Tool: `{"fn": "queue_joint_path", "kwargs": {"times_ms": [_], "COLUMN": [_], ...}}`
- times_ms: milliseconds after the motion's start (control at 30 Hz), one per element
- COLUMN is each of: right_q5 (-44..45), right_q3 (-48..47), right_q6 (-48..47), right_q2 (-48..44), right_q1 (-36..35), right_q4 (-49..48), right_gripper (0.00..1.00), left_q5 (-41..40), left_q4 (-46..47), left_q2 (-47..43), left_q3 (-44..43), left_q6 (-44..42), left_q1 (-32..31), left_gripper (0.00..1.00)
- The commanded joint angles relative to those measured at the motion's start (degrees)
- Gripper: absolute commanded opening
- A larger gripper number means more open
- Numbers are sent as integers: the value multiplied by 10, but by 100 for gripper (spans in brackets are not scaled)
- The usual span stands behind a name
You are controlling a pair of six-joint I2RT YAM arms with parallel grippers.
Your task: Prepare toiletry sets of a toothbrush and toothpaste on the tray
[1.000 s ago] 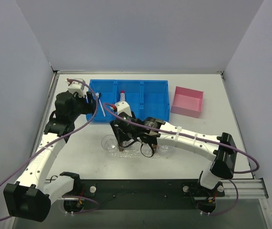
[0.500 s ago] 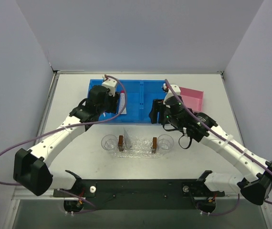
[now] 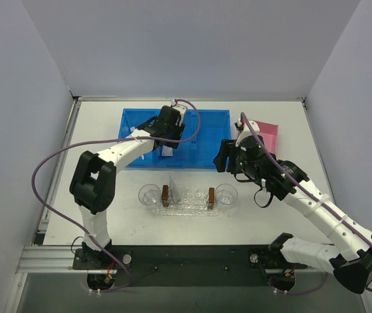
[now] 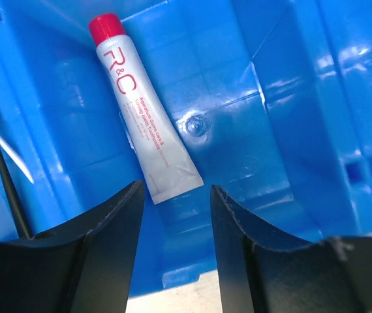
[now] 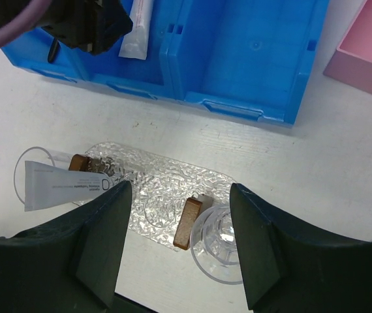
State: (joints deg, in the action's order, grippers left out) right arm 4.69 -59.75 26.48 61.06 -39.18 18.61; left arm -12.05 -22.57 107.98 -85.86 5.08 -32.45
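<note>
A silvery-white toothpaste tube with a red cap [image 4: 143, 143] lies in the middle compartment of the blue bin [image 3: 205, 134]. My left gripper [image 4: 176, 189] hangs open just above the tube's flat end; from above it [image 3: 166, 140] is over the bin. A black toothbrush [image 4: 3, 176] lies in the compartment to the left. A second toothpaste tube [image 5: 62, 186] stands upright at the left end of the clear glittery tray [image 5: 166, 179], its cap hidden by my finger. My right gripper [image 5: 179, 189] is open and empty, raised by the bin's front right corner.
Two clear cups [image 3: 150, 194] [image 3: 226, 193] and two small brown blocks [image 5: 189, 223] [image 5: 78, 162] stand on the tray. A pink box [image 3: 259, 135] sits right of the bin. Grey walls close in the table on three sides.
My right gripper has risen a little and drawn back to the right. My left gripper has swung from the bin's left end to its middle compartment.
</note>
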Motion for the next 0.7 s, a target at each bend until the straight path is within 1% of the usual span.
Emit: {"fn": "queue_joint_path", "kwargs": {"times_ms": [0,133,333,567,600,667], "right_q5": [-23,-34,-42,-42,-57,-61], "right_q3": [3,1,9,30,31,33], "right_q6": [-7,-7,-3,-1,-1,0], "right_q2": [-4,4,3,-2,-2,-2], "right_q1": [11,16,22,34,38,38], "right_q4": [-14,-18,-24,-33,-35,-38], "right_gripper": [57,57,57,57,57,57], "left_q5": [-30,-45,-70,-83,-82,-75], "left_q4": [-17,-27,-36,-35,-36,-35], "left_q2": [28,74,125,145,148,156], "left_q3": [-61,-97,-119,-125,-124,-123], "left_q6": [-7,3,20,21,21,21], "left_q1": [4,5,10,10,10,10], "left_gripper": [55,55,56,57,57,57]}}
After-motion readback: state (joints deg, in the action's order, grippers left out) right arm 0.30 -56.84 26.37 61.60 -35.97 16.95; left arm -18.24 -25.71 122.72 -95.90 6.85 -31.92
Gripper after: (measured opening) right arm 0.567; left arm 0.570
